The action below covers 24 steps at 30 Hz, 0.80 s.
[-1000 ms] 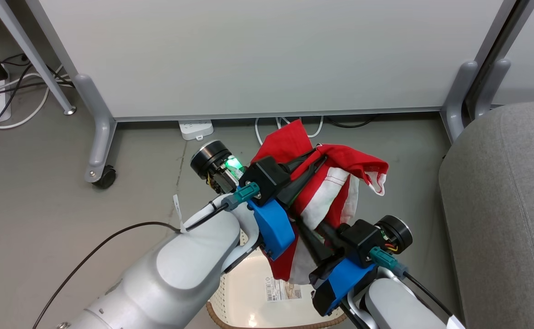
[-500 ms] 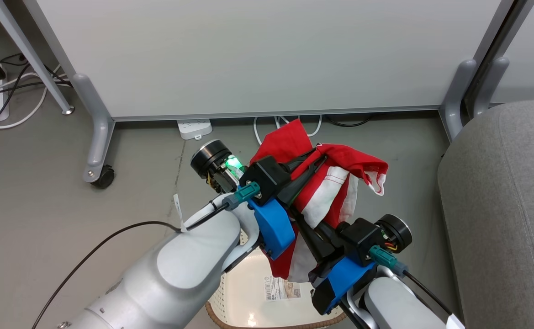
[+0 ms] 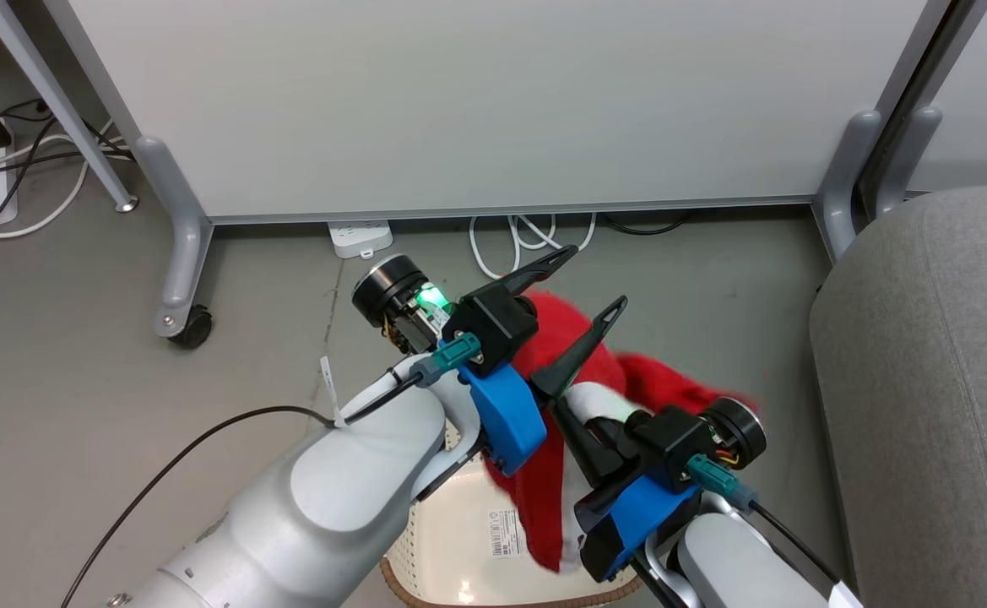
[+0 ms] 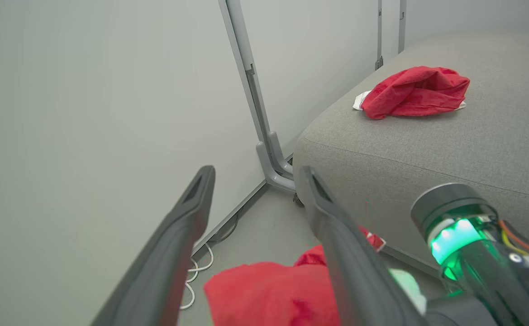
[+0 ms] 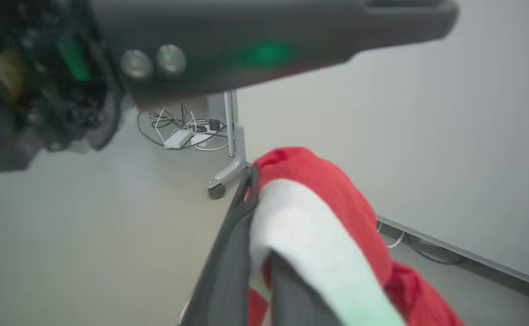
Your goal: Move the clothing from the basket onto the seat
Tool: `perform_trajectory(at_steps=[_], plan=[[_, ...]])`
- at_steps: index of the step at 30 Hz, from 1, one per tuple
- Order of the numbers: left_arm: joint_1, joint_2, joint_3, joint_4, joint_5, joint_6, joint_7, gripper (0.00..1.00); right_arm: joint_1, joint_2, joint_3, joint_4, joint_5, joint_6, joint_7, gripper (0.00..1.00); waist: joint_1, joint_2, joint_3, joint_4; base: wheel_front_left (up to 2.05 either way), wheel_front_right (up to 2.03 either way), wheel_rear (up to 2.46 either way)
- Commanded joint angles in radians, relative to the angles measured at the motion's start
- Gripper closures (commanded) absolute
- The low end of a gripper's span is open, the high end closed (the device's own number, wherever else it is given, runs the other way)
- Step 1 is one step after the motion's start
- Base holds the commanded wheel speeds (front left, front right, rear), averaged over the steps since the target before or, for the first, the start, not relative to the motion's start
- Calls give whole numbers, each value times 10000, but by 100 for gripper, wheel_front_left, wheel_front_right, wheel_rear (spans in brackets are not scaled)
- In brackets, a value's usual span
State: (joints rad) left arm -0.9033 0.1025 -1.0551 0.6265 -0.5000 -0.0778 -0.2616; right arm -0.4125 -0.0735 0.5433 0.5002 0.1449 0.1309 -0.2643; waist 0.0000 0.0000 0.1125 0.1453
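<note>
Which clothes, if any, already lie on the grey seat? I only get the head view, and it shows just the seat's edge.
Observer: The left wrist view shows one crumpled red garment lying on the seat.
Operator: And the red cloth hanging between the arms, is anything gripping it?
Observer: Yes. In the right wrist view the right arm's jaws are shut on that cloth, with its white lining draped over them.
</note>
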Motion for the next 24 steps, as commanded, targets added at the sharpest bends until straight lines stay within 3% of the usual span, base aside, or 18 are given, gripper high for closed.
perform_trajectory(at_steps=[1, 14, 24], plan=[[-20, -6, 43, -30, 35, 33, -45, 0, 26, -49, -30, -57, 54, -3, 1, 100, 0, 0, 1, 0, 0, 0, 0], [86, 71, 113, -75, 134, 46, -48, 0, 195, -170, -364, -187, -15, -3, 1, 100, 0, 0, 188, -258, 0, 0, 0], [204, 128, 157, -138, 194, 18, -48, 0, 85, -270, -1209, -392, -138, -3, 1, 100, 0, 0, 500, -816, 0, 0, 0]])
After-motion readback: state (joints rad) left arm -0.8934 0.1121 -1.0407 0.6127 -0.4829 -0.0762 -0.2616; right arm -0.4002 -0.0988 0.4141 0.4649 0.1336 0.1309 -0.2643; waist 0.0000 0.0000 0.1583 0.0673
